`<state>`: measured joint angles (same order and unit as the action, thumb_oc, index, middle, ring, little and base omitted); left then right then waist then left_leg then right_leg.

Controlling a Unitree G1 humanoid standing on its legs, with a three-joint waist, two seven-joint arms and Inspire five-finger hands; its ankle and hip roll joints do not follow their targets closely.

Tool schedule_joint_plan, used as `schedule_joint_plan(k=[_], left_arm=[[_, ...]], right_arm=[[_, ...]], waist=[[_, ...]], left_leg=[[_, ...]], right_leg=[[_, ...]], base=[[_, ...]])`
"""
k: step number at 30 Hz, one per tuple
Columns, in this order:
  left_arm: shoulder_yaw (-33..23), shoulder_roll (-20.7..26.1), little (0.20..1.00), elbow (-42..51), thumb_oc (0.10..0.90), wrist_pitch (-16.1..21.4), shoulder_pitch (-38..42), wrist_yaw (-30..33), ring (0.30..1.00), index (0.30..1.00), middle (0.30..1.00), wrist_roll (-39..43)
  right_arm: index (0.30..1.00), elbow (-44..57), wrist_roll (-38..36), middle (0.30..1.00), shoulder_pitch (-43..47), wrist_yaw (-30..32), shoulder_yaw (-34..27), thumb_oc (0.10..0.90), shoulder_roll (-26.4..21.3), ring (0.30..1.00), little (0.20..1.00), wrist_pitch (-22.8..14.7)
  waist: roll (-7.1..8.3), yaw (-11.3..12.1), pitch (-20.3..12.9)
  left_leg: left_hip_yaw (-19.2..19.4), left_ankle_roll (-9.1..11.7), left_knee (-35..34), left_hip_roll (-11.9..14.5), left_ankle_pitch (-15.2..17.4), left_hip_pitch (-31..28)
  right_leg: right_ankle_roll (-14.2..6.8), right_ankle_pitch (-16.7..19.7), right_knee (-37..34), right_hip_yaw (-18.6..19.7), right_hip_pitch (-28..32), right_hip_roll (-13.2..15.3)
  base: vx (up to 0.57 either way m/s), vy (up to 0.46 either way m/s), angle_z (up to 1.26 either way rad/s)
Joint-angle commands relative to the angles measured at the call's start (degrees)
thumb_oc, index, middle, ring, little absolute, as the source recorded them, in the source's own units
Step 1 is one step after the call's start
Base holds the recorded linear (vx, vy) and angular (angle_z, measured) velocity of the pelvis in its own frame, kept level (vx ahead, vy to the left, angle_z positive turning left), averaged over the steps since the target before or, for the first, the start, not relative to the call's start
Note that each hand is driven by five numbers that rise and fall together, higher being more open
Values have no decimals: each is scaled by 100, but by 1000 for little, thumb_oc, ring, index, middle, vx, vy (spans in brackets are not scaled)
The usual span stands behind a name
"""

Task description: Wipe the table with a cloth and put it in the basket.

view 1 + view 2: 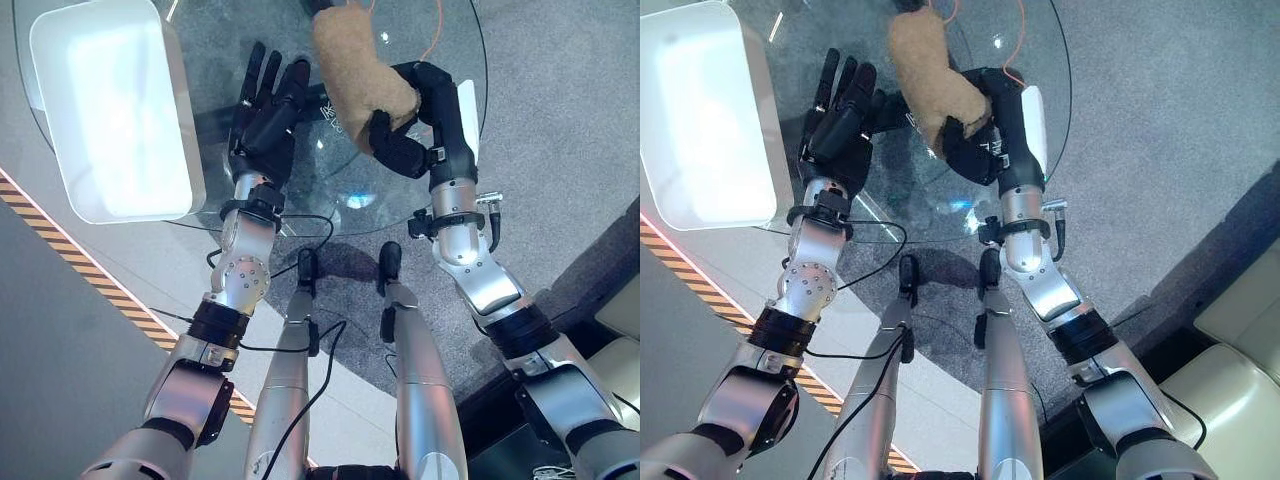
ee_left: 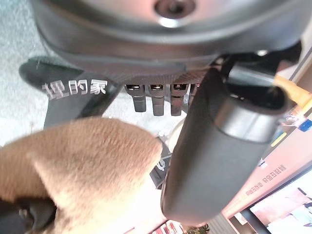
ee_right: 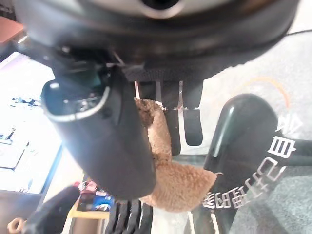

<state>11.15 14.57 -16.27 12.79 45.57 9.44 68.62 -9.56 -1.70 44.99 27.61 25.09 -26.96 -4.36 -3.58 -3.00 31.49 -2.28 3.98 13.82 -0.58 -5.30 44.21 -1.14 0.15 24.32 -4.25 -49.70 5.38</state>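
With right hand clamped on the tan cloth and left hand flat, fingers straight — best swung toward nine o'clock, over the white basket, before release

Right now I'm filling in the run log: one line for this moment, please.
cloth: held over glass table | right hand: shut on cloth | left hand: open beside it | basket: without cloth

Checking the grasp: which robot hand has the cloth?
The right robot hand, curled round the tan cloth; the left robot hand is open with straight fingers.
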Motion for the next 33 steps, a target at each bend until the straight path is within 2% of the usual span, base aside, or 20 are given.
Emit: schedule_joint_plan(k=[1,18,33], left_arm=[[11,45,900,388,800,256,612,-356,900,900,900,-34],[23,-29,900,372,800,101,715,-346,900,900,900,52],[-41,3,900,389,800,413,755,-762,900,900,900,167]], right_arm=[[300,1517,106,300,942,29,-161,100,208,300,200,-1105],[300,1668,-2,300,1025,-363,-39,100,317,300,200,-1138],[300,1614,-81,300,1058,-868,69,100,263,300,200,-1061]], waist=[[70,84,-169],[108,91,-169],[131,100,-169]], left_leg=[[514,-222,105,-271,301,-192],[510,-209,90,-269,300,-241],[507,-201,98,-270,310,-256]], right_leg=[[-161,-174,-422,-137,453,-343],[-156,-189,-437,-164,515,-348],[-144,-193,-440,-184,530,-337]], base=[[0,0,0],[0,0,0],[0,0,0]])
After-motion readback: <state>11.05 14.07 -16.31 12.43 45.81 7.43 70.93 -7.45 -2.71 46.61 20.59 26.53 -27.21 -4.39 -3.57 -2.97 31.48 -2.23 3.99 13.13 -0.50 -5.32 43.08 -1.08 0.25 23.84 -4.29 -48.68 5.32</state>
